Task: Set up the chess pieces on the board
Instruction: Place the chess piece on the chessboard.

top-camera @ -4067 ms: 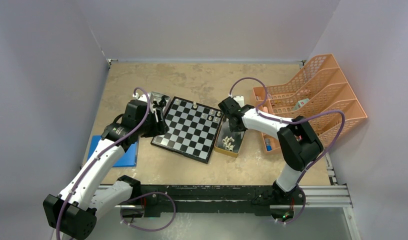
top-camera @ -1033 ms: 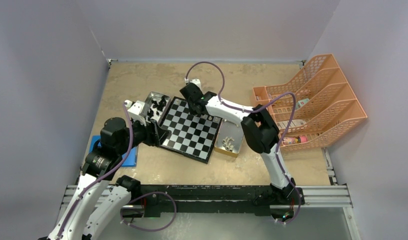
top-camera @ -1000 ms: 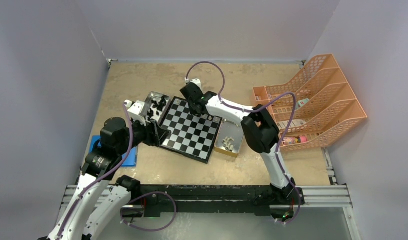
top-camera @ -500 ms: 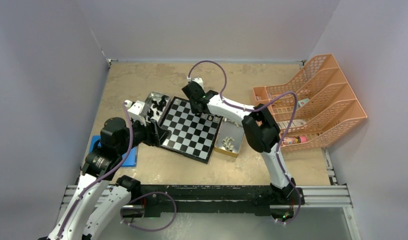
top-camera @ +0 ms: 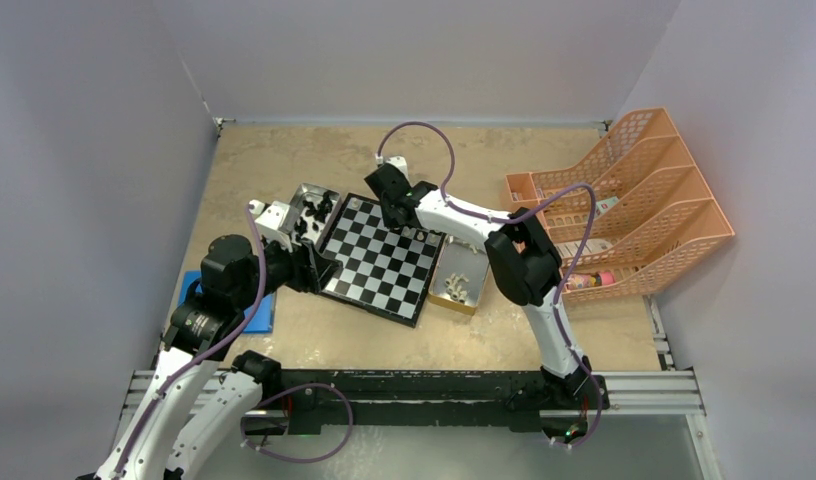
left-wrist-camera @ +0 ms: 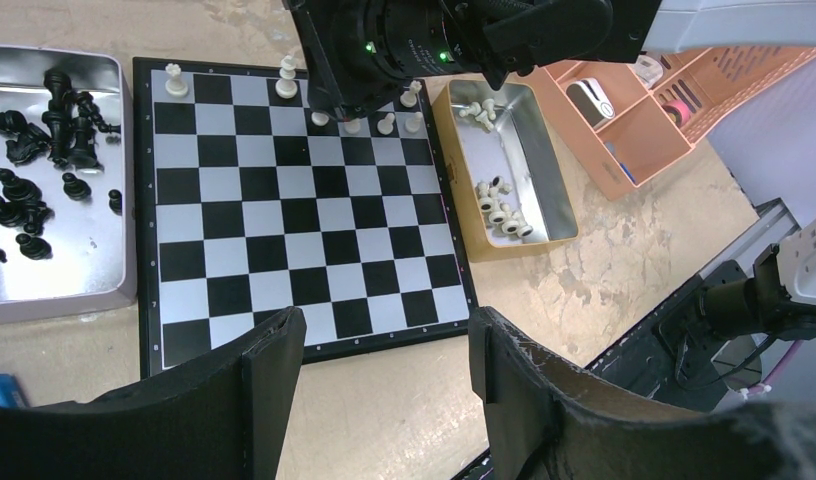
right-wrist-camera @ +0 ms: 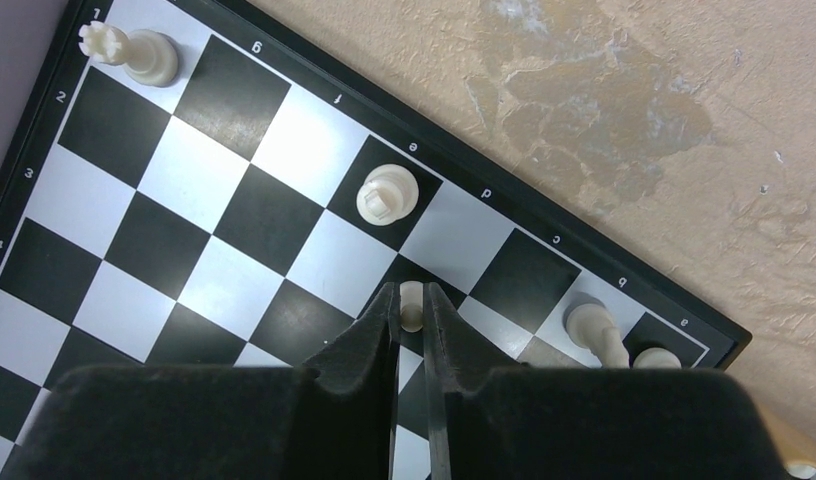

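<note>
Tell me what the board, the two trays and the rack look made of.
Board: glossy, its silvery squares show a sheen. Likely metal or laminated plastic, but I cannot tell which.
Left tray: bare brushed metal with dull grey reflections.
Right tray: the same metal inside, with a gold-coloured outer wall.
Rack: orange plastic, going by the moulded lattice walls.

Right gripper: four seconds earlier above the tray of white pieces; now at the far edge of the board, fingertips nipping a pawn. Left gripper: earlier along the board's left edge; now drawn back to its near-left corner.
</note>
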`<state>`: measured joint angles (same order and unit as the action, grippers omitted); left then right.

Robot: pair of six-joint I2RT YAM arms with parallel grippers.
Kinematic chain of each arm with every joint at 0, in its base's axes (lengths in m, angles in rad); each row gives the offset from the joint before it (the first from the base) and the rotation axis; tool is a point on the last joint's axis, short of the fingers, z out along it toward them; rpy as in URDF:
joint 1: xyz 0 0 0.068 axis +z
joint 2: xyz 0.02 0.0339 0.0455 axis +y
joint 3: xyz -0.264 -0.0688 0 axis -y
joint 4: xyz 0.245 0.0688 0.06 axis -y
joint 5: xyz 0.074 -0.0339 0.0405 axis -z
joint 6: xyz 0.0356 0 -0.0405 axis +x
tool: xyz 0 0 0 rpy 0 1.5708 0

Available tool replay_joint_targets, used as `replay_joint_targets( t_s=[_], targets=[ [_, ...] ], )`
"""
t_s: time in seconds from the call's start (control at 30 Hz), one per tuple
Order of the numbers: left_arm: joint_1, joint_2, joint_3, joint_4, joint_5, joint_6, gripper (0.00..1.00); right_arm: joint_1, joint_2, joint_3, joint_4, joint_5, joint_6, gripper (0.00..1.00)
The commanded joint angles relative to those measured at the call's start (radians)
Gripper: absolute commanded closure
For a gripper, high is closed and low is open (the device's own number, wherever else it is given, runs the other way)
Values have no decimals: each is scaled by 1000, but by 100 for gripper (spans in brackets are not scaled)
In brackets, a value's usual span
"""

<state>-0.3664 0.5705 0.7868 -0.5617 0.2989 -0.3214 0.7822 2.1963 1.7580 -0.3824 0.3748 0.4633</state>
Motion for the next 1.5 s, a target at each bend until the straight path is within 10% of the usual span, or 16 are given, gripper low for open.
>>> replay_joint_targets(
  t_s=[0.0, 1.47],
  targets=[
    [6, -13, -9, 45, -14, 4, 39, -4, -32, -15, -30, -10, 4, 84],
    [6, 0, -11, 42, -34, -4, 39, -3, -99, -36, -24, -24, 2, 79]
  ],
)
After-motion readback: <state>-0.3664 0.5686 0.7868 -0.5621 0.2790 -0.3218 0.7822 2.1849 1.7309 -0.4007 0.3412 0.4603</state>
